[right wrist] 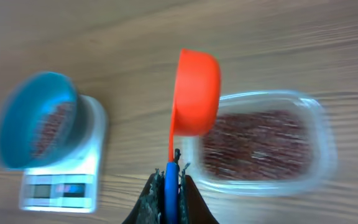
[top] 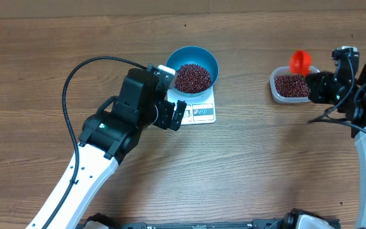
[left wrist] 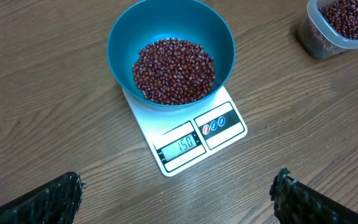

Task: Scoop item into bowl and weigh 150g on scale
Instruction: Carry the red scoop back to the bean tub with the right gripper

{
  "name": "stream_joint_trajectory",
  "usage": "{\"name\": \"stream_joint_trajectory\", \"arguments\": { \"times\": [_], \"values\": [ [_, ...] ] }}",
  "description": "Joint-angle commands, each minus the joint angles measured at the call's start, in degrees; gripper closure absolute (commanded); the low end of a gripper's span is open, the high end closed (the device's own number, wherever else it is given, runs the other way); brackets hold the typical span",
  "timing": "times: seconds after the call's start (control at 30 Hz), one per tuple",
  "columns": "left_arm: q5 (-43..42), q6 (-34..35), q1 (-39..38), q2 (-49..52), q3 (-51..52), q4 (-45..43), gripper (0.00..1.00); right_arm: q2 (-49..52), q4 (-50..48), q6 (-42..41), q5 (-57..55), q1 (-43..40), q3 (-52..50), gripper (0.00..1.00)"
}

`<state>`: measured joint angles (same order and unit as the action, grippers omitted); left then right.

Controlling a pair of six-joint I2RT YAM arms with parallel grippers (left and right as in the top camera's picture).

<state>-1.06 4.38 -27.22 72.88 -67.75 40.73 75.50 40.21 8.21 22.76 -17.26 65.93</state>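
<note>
Beans: a loose maroon heap in the blue bowl, straight ahead of the left jaws and centred between them.
Bowl: it rests on the white scale, on the end farthest from the left jaws, and overhangs the platform.
Display: it faces the left jaws and seems to read the target weight, so the weighing looks finished.
Left gripper: jaws spread wide and empty, held well above the table.
Right gripper: jaws pressed together on the handle of the orange scoop, whose cup sticks out beyond them.
Scoop position: it is over the far rim of the clear tub, and I cannot tell whether it carries beans.
Risk, left side: moving forward and down could put a finger on the scale or buttons, which could shift the reading, re-zero it, or nudge the overhanging bowl.
Risk, right side: another scoopful would overshoot the weight.
Risk, scoop: if it is tilted clear of the tub, beans could spill onto the table.
</note>
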Motion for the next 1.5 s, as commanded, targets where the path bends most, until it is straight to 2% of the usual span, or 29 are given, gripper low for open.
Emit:
{"name": "stream_joint_trajectory", "arguments": {
  "times": [0.0, 0.1, 0.3, 0.7, 0.8, 0.9, 1.07, 1.2, 1.3, 1.47],
  "values": [
    [-0.42, 0.79, 0.24, -0.11, -0.28, -0.22, 0.0, -2.19, 1.75, 9.55, -14.34, -0.07, 1.92, 0.96],
    [-0.42, 0.81, 0.24, -0.11, -0.28, -0.22, 0.0, -2.16, 3.1, 12.57, -19.32, -0.07, 1.92, 0.96],
    [-0.42, 0.79, 0.24, -0.11, -0.28, -0.22, 0.01, -2.1, 5.44, 22.6, -19.76, 0.28, 1.9, 0.96],
    [-0.42, 0.79, 0.24, -0.11, -0.28, -0.22, 0.01, 1.16, 5.33, 24.63, -22.25, 5.57, 1.9, 0.96],
    [-0.42, 0.79, 0.24, -0.11, -0.28, -0.22, 0.0, 2.4, 4.85, 18.62, -22.23, 5.25, 1.9, 0.96],
    [-0.42, 0.79, 0.24, -0.11, -0.28, -0.22, 0.0, 4.15, 4.52, 5.38, -20.0, 3.48, 1.9, 0.96],
    [-0.42, 0.79, 0.24, -0.13, -0.28, -0.22, 0.0, 9.11, 4.46, -9.16, -5.64, -0.17, 1.84, 0.96],
    [-0.42, 0.79, 0.24, -0.11, -0.28, -0.22, 0.01, 12.46, 2.75, -16.65, -0.74, -0.5, 1.81, 0.96],
    [-0.42, 0.79, 0.24, -0.13, -0.28, -0.22, 0.01, 13.66, 2.08, -19.04, 0.52, -0.48, 1.81, 0.96],
    [-0.42, 0.79, 0.24, -0.11, -0.28, -0.22, 0.0, 14.1, 2.12, -19.1, -1.55, -0.48, 1.57, 0.84]
  ]
}}
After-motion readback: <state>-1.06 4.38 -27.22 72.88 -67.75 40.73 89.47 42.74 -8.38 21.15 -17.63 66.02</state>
